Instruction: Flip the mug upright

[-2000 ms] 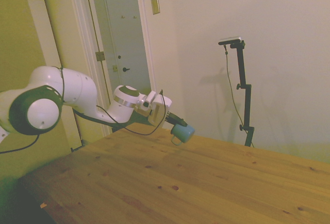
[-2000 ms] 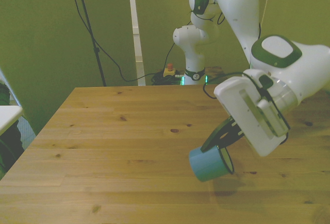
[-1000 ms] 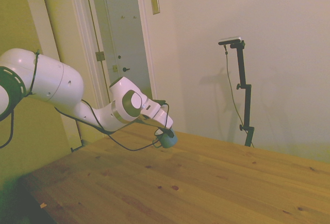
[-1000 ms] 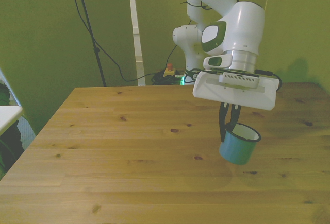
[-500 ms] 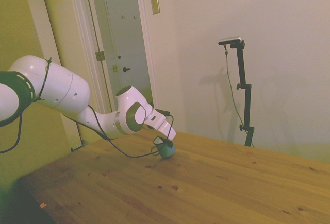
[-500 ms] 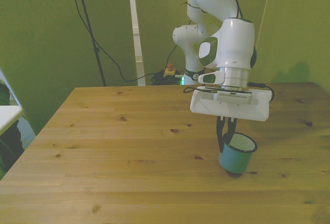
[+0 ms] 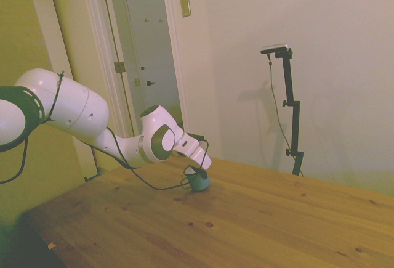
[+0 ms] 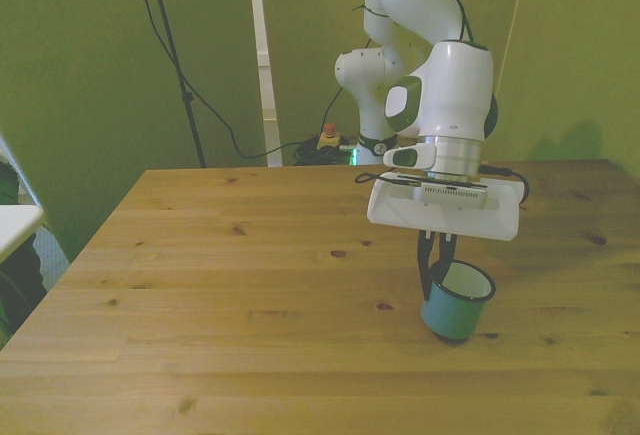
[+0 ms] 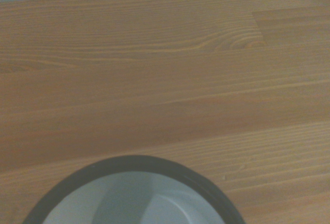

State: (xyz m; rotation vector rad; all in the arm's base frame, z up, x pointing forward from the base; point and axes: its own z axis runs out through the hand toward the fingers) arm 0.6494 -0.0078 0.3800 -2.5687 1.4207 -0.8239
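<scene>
The teal mug stands mouth up on the wooden table, toward the front view's right, tilted a little. Its dark rim and pale inside fill the lower part of the wrist view. My gripper comes down from above and is shut on the mug's rim wall on the side toward the front view's left. In the side view the mug sits on the table under the gripper. I cannot make out the handle.
A white object juts in at the front view's left edge, off the table. In the side view a door stands behind the arm. Bare tabletop lies all around the mug.
Two seconds ago the mug hung on its side in the air. The gripper turned it mouth up and lowered it to the table. Little has moved in the last half second.
</scene>
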